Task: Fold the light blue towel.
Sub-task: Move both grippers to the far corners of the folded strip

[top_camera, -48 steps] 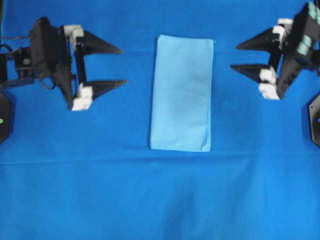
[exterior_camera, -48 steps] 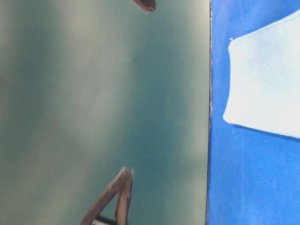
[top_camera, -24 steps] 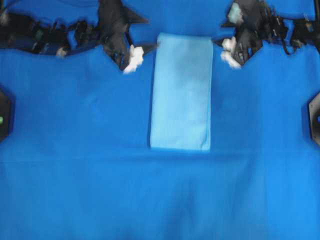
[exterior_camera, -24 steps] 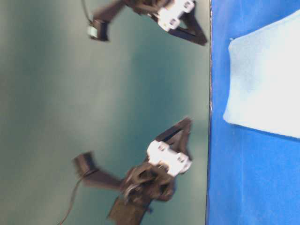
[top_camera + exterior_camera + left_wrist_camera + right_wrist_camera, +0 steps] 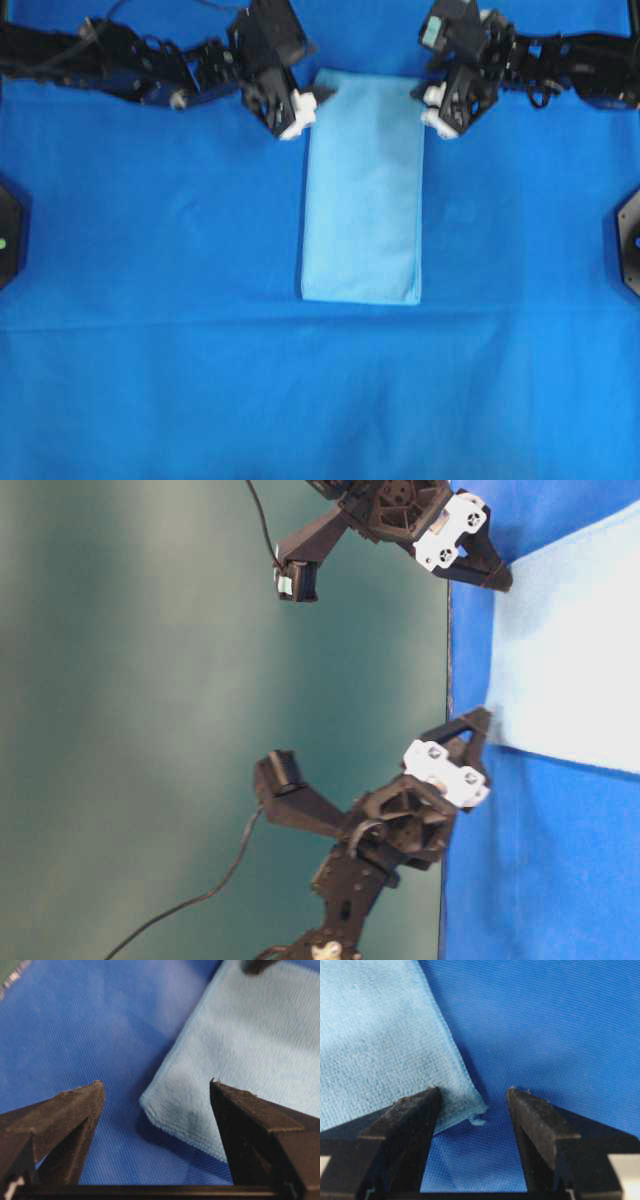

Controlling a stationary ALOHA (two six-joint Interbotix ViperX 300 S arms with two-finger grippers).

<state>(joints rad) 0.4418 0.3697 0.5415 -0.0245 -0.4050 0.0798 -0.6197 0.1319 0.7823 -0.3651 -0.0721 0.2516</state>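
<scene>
Now, left gripper [image 5: 318,98] sits low at the towel's [image 5: 362,190] far left corner, jaws spread wide, the corner lying between the fingers [image 5: 70,1115] and nothing grasped. Towel lies flat mid-cloth [image 5: 160,380], a long folded rectangle. Over on the right, right gripper [image 5: 424,100] is at the far right corner, also spread wide and empty, the corner between its fingertips [image 5: 415,1110].

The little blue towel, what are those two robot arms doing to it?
The light blue towel lies flat on a big dark blue cloth, already folded into a long strip. The left gripper and the right gripper are each at one far corner, fingers open around the corner. Nothing is pinched or lifted yet.
</scene>
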